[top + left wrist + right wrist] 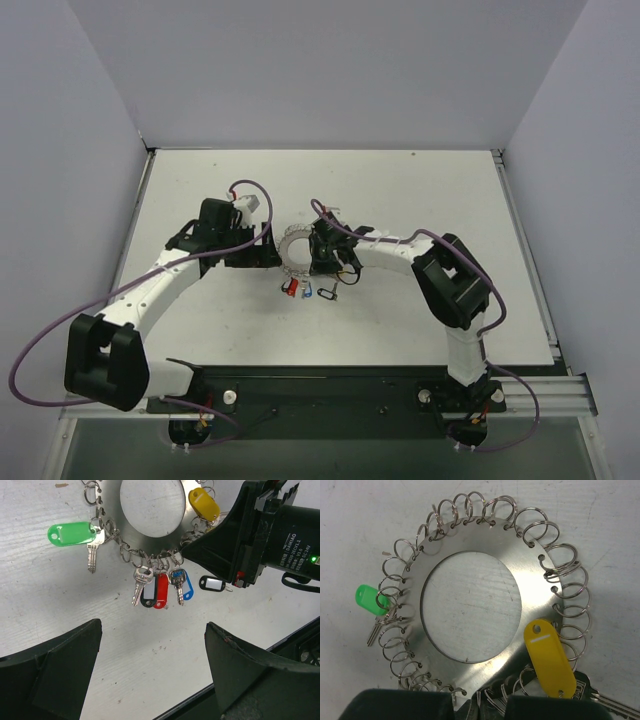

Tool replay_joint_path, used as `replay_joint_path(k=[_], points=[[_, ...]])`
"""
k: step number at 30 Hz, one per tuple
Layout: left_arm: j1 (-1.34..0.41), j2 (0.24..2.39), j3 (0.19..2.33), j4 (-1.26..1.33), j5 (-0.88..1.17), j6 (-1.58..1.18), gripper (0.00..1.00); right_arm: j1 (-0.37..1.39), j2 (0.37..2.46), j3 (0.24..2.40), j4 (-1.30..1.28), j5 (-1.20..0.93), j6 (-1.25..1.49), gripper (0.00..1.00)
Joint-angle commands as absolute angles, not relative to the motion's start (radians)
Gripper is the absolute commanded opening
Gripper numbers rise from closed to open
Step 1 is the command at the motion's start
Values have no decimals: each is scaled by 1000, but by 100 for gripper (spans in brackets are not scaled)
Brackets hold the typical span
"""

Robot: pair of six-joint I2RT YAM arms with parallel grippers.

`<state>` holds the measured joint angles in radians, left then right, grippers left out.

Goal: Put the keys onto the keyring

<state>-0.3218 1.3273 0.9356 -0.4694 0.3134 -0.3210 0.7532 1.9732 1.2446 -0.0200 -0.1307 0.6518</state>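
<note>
Right tool (480,702) at keyring (530,580) rim (yellow key (549,662) beside), black tag (213,583) — nearby

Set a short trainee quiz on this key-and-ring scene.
1. True or false: the left end effector is shut.
2. In the right wrist view, which plastic key tag overlaps the flat face of the large silvery steel keyring? A green tag, B yellow tag, C red tag.
3. Fill in: the small oval tag lying apart from the keyring, beside the right end effector, is ___ with a white insert.
Key: 1 false; 2 B; 3 black.
</note>
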Motion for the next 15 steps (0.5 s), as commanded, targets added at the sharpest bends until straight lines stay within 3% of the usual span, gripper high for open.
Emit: replay_joint_path(k=[1, 8, 15], points=[[-325, 1247, 950, -480, 310, -276, 93, 742, 1941, 1223, -63, -78, 603, 0], [-325, 1111, 1025, -502, 314, -201, 93, 742, 1654, 1226, -91, -97, 304, 0], [-324, 960, 1172, -486, 330, -161, 93, 739, 1474, 1406, -149, -231, 108, 0]])
